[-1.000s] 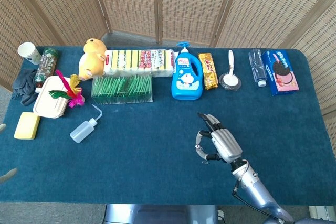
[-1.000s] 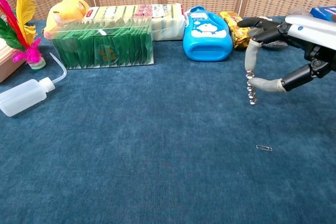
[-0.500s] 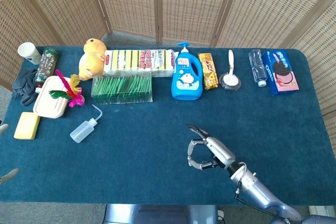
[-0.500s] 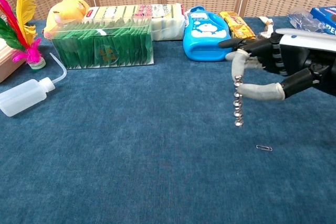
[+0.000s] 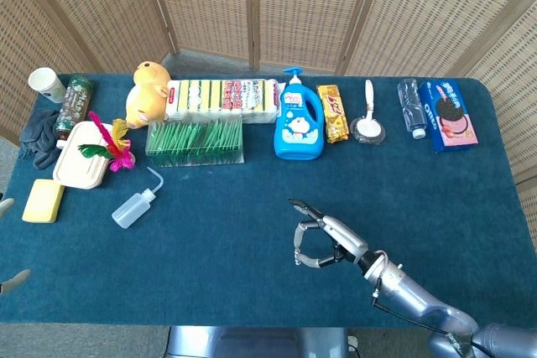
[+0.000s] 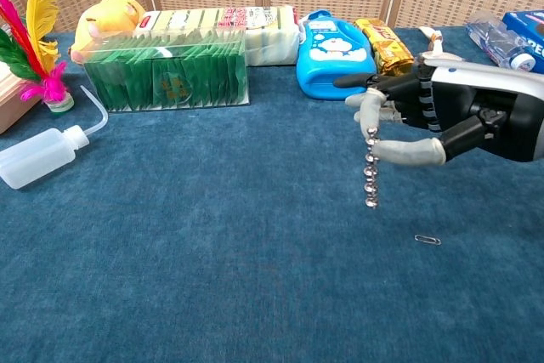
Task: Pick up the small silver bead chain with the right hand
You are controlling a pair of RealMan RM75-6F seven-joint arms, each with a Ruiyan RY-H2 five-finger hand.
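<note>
A small silver bead chain hangs straight down above the blue cloth, pinched at its top end in the fingers of my right hand. The chest view shows the chain's lowest bead well clear of the table. From the head camera, the right hand is near the table's front edge, right of centre, with the chain a thin line at its fingertips. A grey tip of the left hand pokes in at the far left edge; how its fingers stand is not visible.
A paper clip lies on the cloth below the right hand. Along the back stand a blue Doraemon bottle, a green box, sponges, a snack bar, a spoon and Oreo pack. A squeeze bottle lies left.
My right hand has moved left across the table with the chain in its fingers. The chain, bunched up a second ago, now hangs at full length.
</note>
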